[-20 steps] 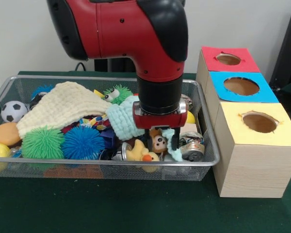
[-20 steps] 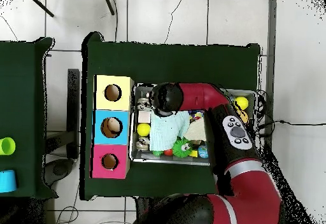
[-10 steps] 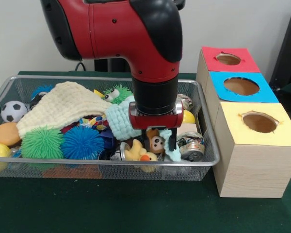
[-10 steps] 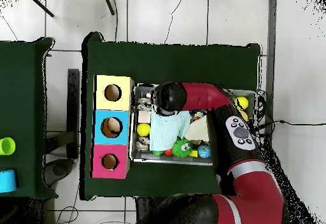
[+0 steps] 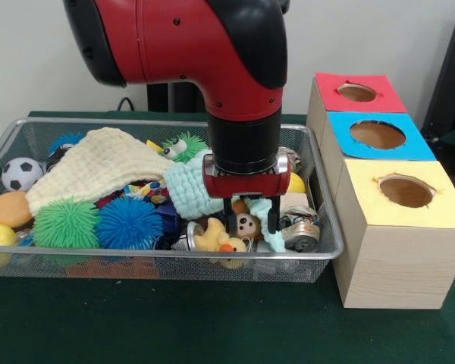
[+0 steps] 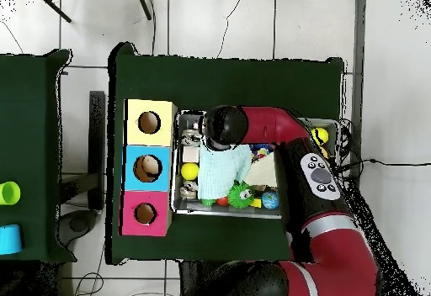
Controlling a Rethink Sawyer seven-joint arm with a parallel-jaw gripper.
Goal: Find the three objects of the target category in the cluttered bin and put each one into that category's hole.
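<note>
Gripper (image 5: 249,223), fingers apart, straddles a small brown toy animal (image 5: 248,224) at the wire bin's (image 5: 318,189) 4 o'clock corner, beside the yellow duck (image 5: 216,236). Likely light, soft, not slippery: take it across the head.

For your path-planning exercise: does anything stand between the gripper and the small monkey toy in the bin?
Nothing visible does. The gripper hangs open directly over the monkey toy, one finger on each side. A teal knitted cloth and a rubber duck crowd close beside it.
</note>
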